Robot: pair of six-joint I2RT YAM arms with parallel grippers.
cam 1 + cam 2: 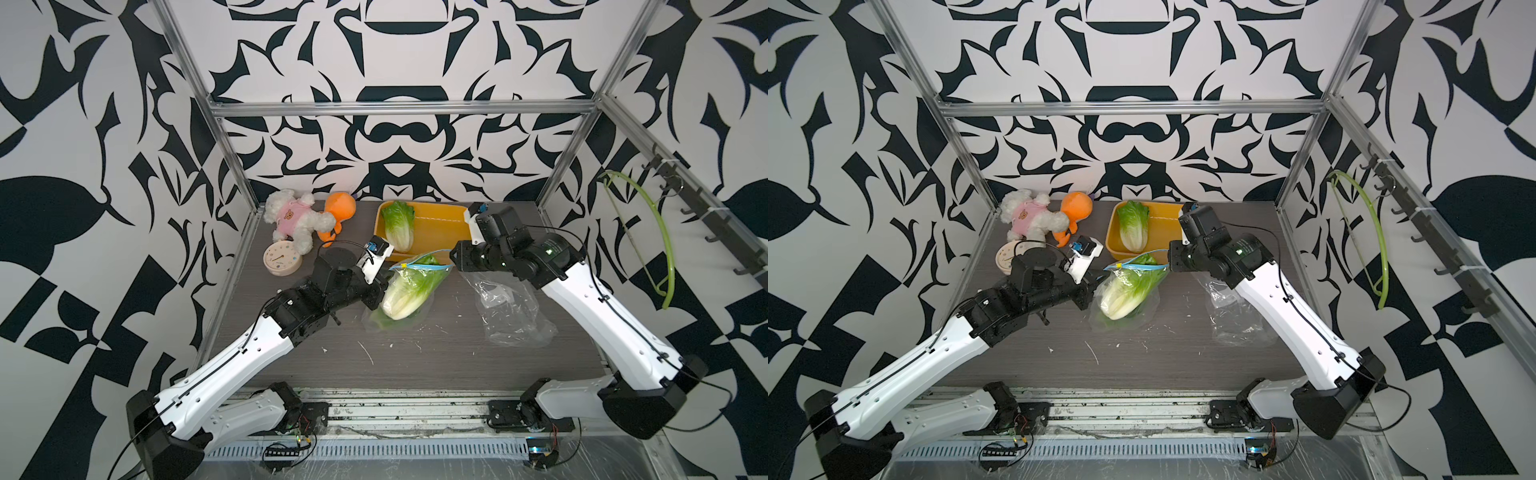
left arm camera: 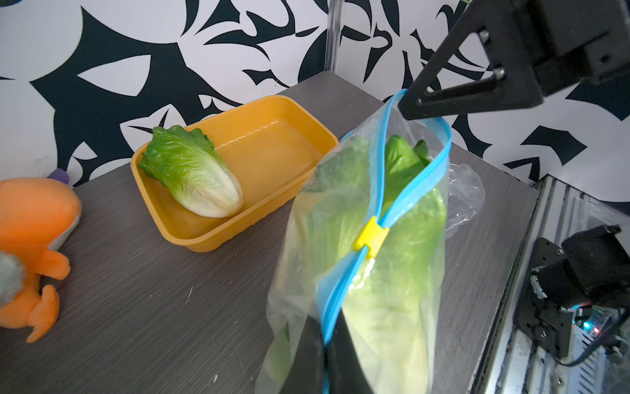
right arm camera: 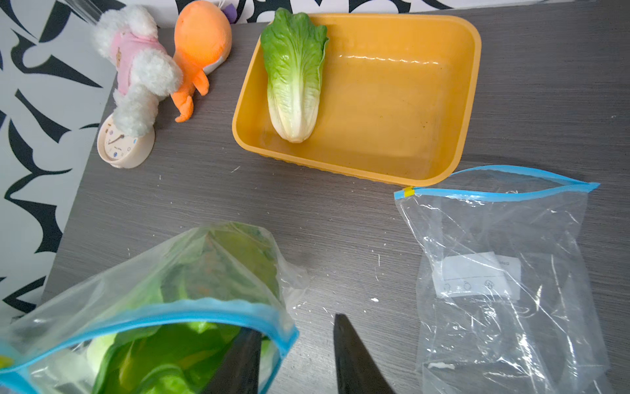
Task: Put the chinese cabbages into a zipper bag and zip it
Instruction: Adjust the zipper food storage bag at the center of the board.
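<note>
Left end effector (image 2: 327, 324) clamped on zipper bag (image 2: 306, 218) zip edge, right end effector (image 3: 296, 327) jaws apart at bag mouth, chinese cabbages (image 1: 405, 291) inside bag at centre of desk (image 1: 415, 353), third cabbage (image 1: 398, 226) in far yellow tray (image 1: 440, 232)

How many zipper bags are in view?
2. One zipper bag holds cabbage, pinched by the left gripper; an empty bag lies flat near the yellow tray. None looks hidden.

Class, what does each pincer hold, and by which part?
Left pincer grips the filled zipper bag by its blue zip strip; right pincer, open, holds nothing.
</note>
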